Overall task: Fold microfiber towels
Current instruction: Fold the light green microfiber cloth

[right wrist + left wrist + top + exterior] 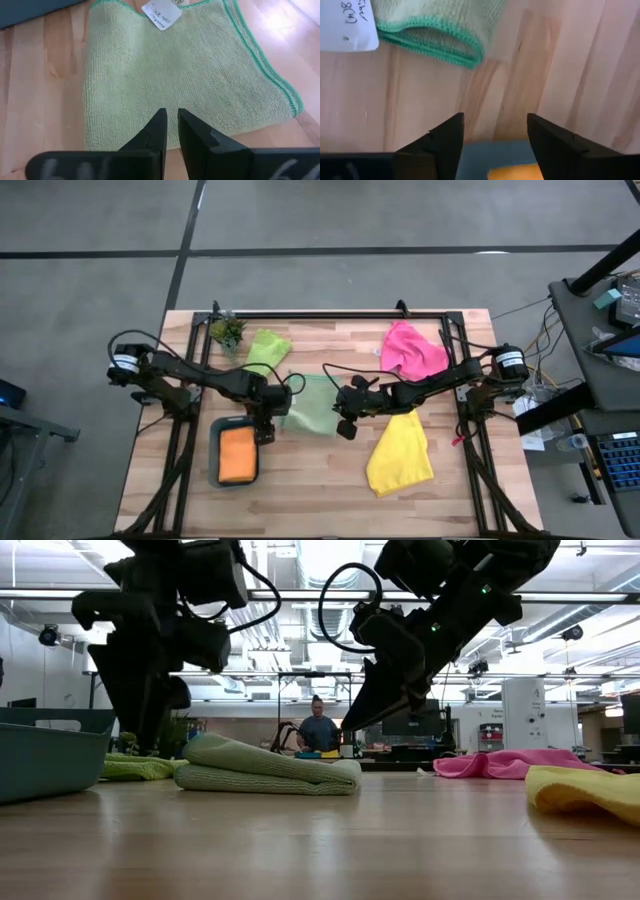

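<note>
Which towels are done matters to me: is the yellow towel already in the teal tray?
No: the yellow towel lies loose on the table, while the teal tray holds an orange towel.

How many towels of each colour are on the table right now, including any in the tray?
Lime green towel: 1
Pale sage green towel: 1
Pink towel: 1
Yellow towel: 1
Orange towel, in the teal tray: 1
Total: 5 towels

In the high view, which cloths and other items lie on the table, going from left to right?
Teal tray holding the orange towel, potted plant, lime green towel, pale green folded towel, yellow towel, pink towel.
</note>
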{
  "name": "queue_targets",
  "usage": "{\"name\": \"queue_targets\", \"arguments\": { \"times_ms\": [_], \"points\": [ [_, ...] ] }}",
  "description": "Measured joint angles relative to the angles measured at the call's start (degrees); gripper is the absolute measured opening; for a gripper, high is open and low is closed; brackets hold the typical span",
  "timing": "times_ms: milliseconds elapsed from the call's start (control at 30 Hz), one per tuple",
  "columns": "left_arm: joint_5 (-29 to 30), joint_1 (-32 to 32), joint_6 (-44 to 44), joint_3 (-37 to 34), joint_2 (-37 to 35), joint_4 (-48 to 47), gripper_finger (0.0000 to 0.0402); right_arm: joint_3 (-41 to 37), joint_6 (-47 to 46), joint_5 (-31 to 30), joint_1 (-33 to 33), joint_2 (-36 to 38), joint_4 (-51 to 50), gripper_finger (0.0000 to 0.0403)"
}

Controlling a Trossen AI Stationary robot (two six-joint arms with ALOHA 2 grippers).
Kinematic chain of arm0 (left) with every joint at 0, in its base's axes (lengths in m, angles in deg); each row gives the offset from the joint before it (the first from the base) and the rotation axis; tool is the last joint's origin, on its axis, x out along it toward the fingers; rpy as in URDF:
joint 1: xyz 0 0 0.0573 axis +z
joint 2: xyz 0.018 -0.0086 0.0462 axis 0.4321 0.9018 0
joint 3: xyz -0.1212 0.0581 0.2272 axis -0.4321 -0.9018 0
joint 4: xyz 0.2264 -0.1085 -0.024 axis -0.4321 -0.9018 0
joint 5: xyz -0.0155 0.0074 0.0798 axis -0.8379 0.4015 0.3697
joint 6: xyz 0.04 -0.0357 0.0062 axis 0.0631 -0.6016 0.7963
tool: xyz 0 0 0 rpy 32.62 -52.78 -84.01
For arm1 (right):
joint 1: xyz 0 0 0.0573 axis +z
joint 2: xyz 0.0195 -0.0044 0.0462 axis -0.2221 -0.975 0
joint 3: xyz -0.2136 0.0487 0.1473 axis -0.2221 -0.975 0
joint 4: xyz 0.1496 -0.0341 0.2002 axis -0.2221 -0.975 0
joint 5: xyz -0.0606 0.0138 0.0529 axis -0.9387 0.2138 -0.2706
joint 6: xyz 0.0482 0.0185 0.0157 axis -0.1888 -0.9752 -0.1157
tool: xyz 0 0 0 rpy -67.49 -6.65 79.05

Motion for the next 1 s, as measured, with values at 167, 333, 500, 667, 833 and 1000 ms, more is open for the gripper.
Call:
{"name": "queue_targets", "arguments": {
  "times_ms": [167, 333, 500, 667, 833, 1000],
  "points": [
    [1.22, -0.06, 2.86, 0.66, -0.33, 3.51, 0.0192, 0.13, 1.08, 0.02, -0.36, -0.02, 3.59, 0.0038],
    [4.14, -0.07, 4.44, -0.91, -0.33, 9.34, 0.0150, 1.50, 2.37, 2.94, -2.04, -2.33, 9.04, 0.0038],
    [4.28, -0.07, 4.40, -2.81, -0.33, 14.16, 0.0103, 5.72, 3.78, 4.18, -4.84, -6.93, 11.49, 0.0038],
    [4.31, -0.09, 4.33, -4.79, -0.02, 18.33, 0.0063, 12.68, 8.43, 5.69, -8.40, -12.71, 11.37, 0.0038],
    [4.28, -0.09, 4.09, -7.15, 0.00, 20.46, 0.0033, 19.63, 9.00, 11.54, -12.31, -18.89, 11.49, 0.0038],
    [4.15, -0.13, 2.73, -8.24, 0.00, 20.56, 0.0005, 23.93, 6.41, 13.56, -14.95, -23.93, 11.10, 0.0038]
  ]
}}
